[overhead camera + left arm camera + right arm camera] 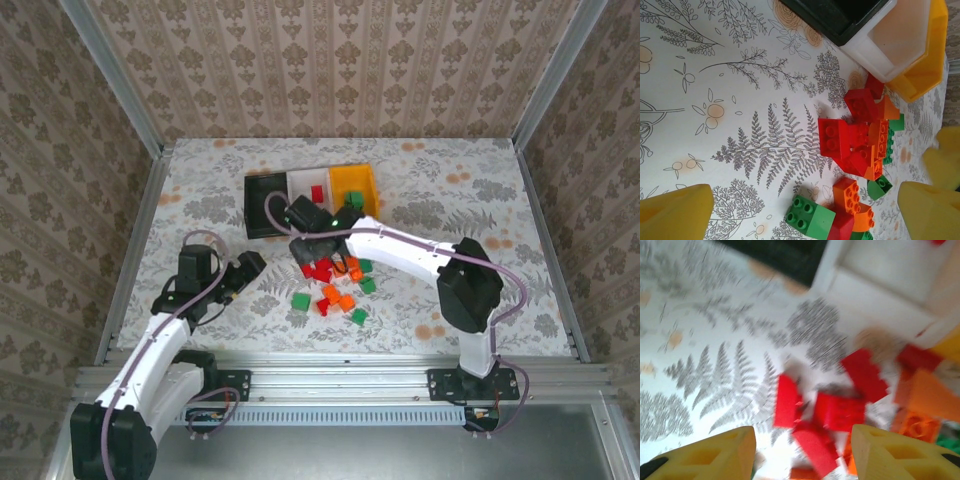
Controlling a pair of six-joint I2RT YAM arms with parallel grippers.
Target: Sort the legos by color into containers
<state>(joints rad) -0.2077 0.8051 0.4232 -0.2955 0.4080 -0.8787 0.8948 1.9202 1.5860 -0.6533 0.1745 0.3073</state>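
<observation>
The legos [335, 283] lie in a loose pile of red, orange and green bricks on the patterned table, in front of the containers. These stand in a row: a black bin [262, 195], a white bin [303, 183] and an orange-yellow bin [352, 180]. One red brick [318, 192] lies in the white bin. My right gripper [318, 250] hovers open over the pile's back left. Blurred red bricks [840, 412] lie below and between its fingers [802, 455], none held. My left gripper [250, 265] is wide open left of the pile, with a green brick [810, 216] ahead of it on the table.
Metal frame rails run along the left, right and near edges of the table [210, 180]. The right arm's forearm [400, 245] reaches across above the pile's right side. Single green bricks [300, 301] sit at the pile's near edge.
</observation>
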